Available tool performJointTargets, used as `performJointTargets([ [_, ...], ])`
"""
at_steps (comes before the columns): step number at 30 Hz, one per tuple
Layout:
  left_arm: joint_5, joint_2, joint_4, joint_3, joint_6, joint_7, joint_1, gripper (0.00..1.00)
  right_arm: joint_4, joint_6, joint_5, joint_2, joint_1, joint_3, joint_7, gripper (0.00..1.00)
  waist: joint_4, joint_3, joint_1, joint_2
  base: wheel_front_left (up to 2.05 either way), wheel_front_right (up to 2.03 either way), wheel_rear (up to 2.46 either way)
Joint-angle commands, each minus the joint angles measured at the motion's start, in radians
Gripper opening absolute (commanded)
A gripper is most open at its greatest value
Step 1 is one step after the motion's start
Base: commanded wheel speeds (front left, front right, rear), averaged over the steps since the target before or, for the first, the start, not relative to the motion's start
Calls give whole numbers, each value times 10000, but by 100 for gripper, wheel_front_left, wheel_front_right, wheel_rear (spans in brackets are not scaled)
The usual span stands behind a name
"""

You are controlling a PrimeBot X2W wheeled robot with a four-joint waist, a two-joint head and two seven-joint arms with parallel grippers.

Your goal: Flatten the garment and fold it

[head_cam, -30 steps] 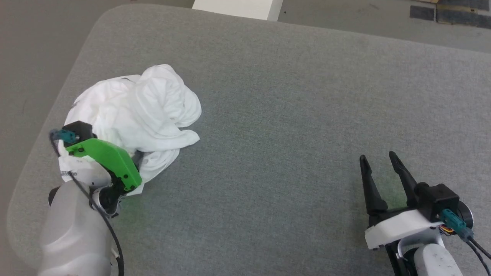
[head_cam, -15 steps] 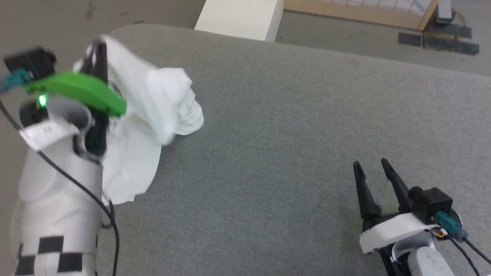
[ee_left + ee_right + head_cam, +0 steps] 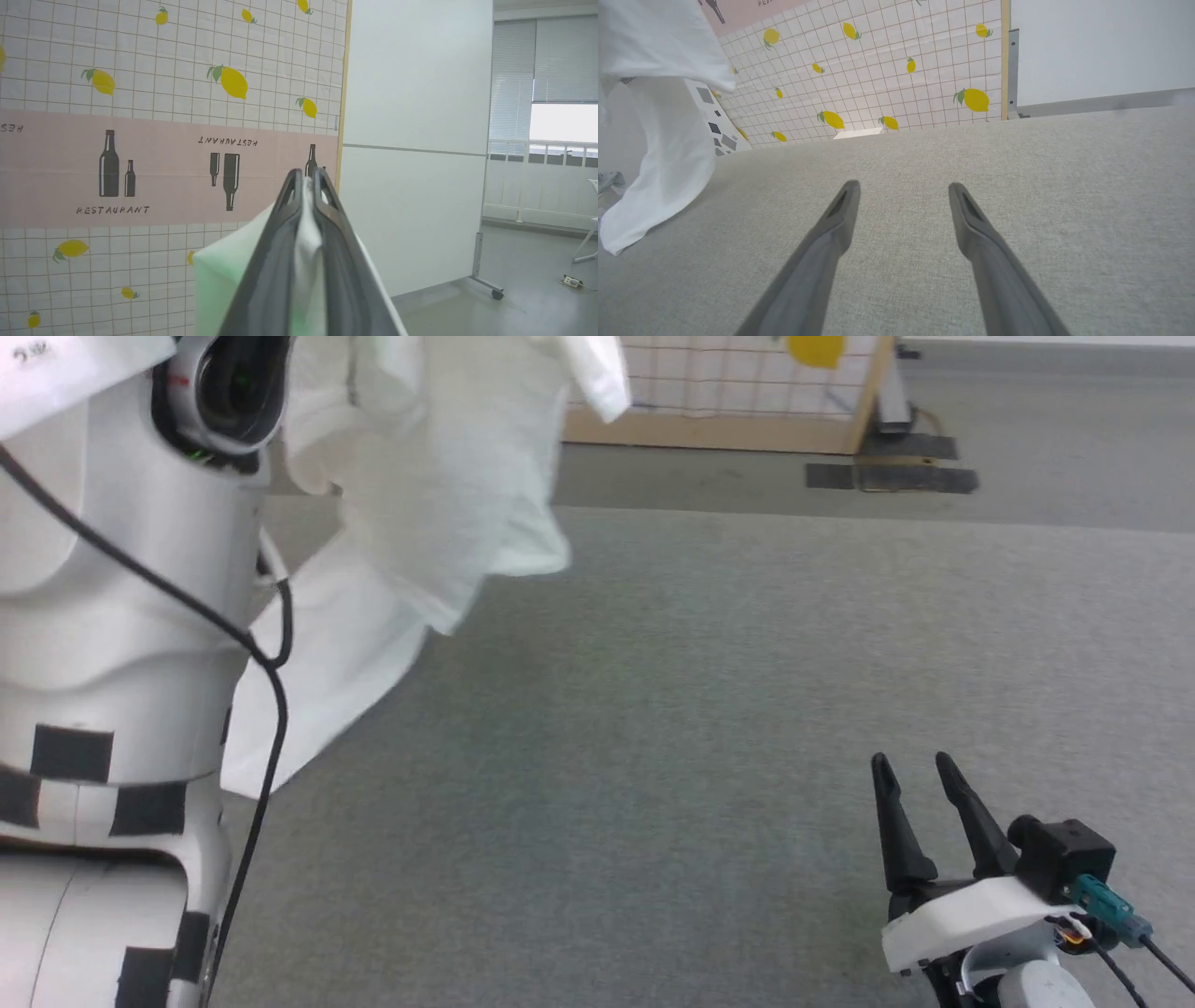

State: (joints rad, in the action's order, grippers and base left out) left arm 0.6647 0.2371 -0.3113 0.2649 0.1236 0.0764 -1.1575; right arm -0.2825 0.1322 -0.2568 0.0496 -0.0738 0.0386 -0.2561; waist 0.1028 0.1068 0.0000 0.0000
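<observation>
The white garment (image 3: 429,476) hangs in the air at the upper left of the head view, beside my raised left arm (image 3: 121,569), its lower edge trailing toward the grey table (image 3: 700,709). In the left wrist view my left gripper (image 3: 306,175) is shut on a fold of the garment (image 3: 306,261), fingers pointing at a wall. The right wrist view has the garment (image 3: 668,154) hanging at far left, its low end near the table top. My right gripper (image 3: 913,767) rests open at the lower right over the table, holding nothing; its fingers (image 3: 840,210) stand apart.
Beyond the table's far edge stands a partition with a lemon-print sheet (image 3: 887,70) in a wooden frame (image 3: 719,429). A dark mat (image 3: 892,476) lies on the floor. A white panel (image 3: 416,140) on wheels stands beside the partition.
My left gripper shut on the garment and lifted it high off the table. The head camera tilted up. The right gripper moved a little and stayed open.
</observation>
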Motion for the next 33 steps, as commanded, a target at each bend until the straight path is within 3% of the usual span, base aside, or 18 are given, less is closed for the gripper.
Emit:
performJointTargets([
  [1, 142, -122, -90, 47, 70, -57, -246, 0, 54, -15, -59, 6, 157, -28, -54, 100, -853, -327, 0, 0, 0, 0, 0],
  [7, 925, -547, -351, 654, 70, 242, 75, 0, 125, -15, -74, 6, 385, -189, -55, 100, -1441, -271, 0, 0, 0, 0, 0],
  [13, 1435, -515, -568, 1802, 70, 753, 2004, 0, 181, -15, -84, 6, 454, -166, -56, 100, -1667, -163, 0, 0, 0, 0, 0],
  [15, 1370, -366, -731, 2257, 70, 999, 2734, 0, 182, -15, -82, 6, 444, -179, -56, 100, -1679, -136, 0, 0, 0, 0, 0],
  [17, 749, -1, -1010, 3408, 70, 1062, 4049, 0, 187, -15, -34, 6, 455, -187, -56, 100, -1598, -96, 0, 0, 0, 0, 0],
  [25, 569, -212, -2004, 5187, 70, 1491, 6436, 0, 124, -15, 28, 6, 406, -36, -56, 100, -1304, -151, 0, 0, 0, 0, 0],
  [30, 1183, -373, -2480, 5504, 23, 2367, 7180, 0, 66, -15, -23, 6, 405, 36, -56, 100, -1186, -273, 0, 0, 0, 0, 0],
  [31, 1345, -374, -2452, 5359, -56, 2379, 7215, 3, 59, -15, -37, 6, 423, 24, -56, 100, -1152, -313, 0, 0, 0, 0, 0],
  [32, 1495, -361, -2384, 5192, -131, 2359, 7214, 27, 54, -15, -45, 6, 440, 18, -56, 100, -1130, -339, 0, 0, 0, 0, 0],
  [33, 1718, -338, -2228, 4891, -246, 2248, 7173, 94, 52, -15, -52, 6, 461, 9, -56, 100, -1099, -366, 0, 0, 0, 0, 0],
])
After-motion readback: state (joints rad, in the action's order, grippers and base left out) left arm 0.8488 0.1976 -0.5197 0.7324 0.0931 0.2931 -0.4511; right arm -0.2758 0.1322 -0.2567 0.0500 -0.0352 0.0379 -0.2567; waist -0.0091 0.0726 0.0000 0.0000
